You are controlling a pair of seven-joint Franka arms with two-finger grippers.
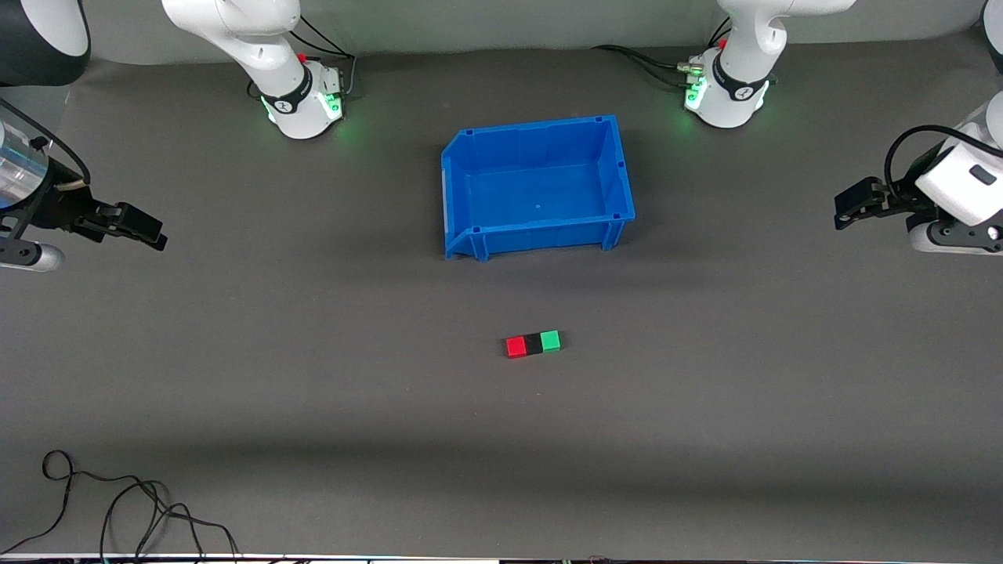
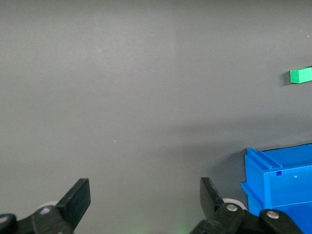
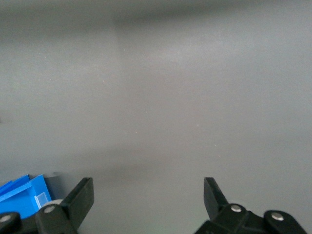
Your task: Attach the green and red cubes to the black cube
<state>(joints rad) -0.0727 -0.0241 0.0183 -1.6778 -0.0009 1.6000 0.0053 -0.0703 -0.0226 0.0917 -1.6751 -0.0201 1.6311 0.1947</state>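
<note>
At the front view's side edges, left gripper [image 1: 846, 210] and right gripper [image 1: 149, 231] hover open-jawed, arms waiting; the red cube [image 1: 515, 347], black cube [image 1: 533, 345] and green cube [image 1: 551, 341] sit joined at centre.

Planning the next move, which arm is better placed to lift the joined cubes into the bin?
Neither clearly: both open grippers, left and right, wait at the table's ends; the cubes sit roughly midway.

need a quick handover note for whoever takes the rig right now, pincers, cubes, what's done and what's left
Left pincer: open, holds nothing, waiting at the left arm's end of the table.
Right pincer: open, holds nothing, waiting at the right arm's end.
Red cube, black cube and green cube: one touching row, black in the middle, nearer the front camera than the blue bin.
Done: both coloured cubes appear joined to the black one.
Left: apparently nothing.
</note>
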